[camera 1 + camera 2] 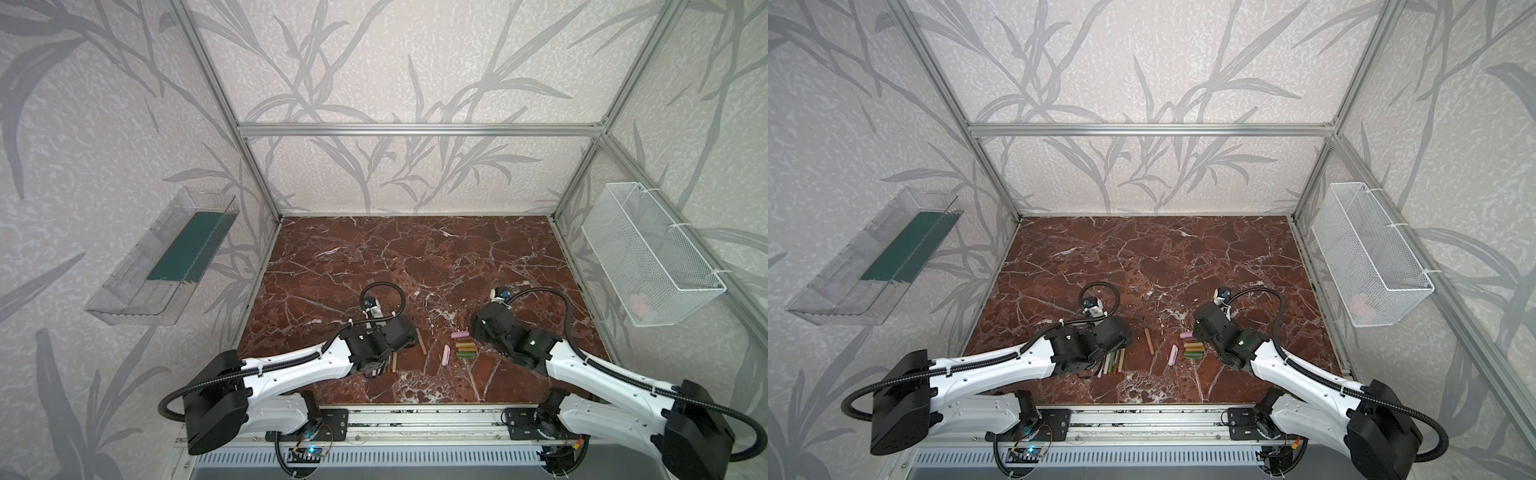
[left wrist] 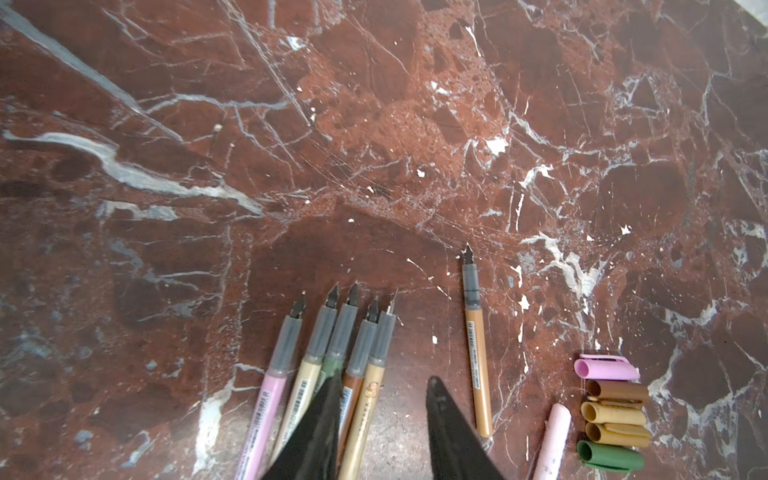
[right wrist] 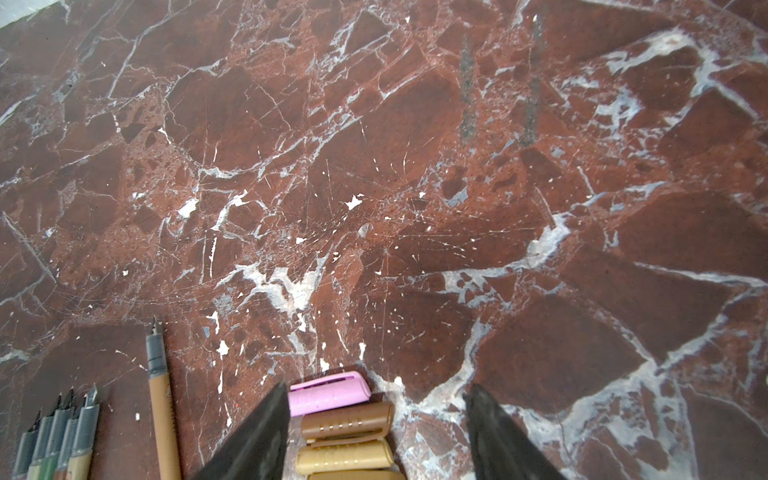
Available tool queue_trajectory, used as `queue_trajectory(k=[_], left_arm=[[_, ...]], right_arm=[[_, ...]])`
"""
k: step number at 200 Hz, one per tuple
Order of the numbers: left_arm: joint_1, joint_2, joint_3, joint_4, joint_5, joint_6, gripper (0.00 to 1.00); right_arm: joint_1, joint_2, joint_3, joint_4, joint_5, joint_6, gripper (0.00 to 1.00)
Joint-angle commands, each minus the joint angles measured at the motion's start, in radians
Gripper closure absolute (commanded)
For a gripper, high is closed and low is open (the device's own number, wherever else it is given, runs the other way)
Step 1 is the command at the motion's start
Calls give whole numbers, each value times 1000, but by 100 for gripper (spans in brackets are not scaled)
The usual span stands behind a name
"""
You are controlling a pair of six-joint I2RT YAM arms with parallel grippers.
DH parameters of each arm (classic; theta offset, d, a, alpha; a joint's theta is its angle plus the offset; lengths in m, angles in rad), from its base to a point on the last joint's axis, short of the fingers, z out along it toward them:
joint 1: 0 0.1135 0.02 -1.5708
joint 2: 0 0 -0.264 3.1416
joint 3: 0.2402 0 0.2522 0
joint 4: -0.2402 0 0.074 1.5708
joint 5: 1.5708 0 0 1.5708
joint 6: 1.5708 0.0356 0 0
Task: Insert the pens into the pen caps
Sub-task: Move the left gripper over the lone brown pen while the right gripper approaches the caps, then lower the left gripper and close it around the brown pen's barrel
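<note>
**Both tools open, nothing held**

I see L tool (image 2: 382, 380) part open over five thin dark-tipped pens (image 2: 345, 345), bunched near, left of centre on red marble tabletop (image 2: 291, 124). R tool (image 3: 376, 388) wide, straddling stubby pink, brown, tan pen caps (image 3: 347, 424), just right.

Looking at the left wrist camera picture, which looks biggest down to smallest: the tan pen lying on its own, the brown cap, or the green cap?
1. lone tan pen, clearly the longest.
2 and 3. brown cap and green cap: these look about alike in size, so I would not rank one above the other.
</note>
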Motion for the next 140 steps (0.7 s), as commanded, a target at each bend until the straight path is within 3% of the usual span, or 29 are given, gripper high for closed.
queue_trajectory(k=[1, 62, 140], left_arm=[[-9, 100, 63, 35, 57, 9, 64], [-88, 389, 290, -61, 56, -17, 68], [-104, 465, 323, -152, 31, -142, 65]], right_arm=[[2, 11, -12, 14, 26, -5, 34], [2, 12, -21, 10, 49, -8, 34], [0, 29, -27, 24, 53, -11, 34]])
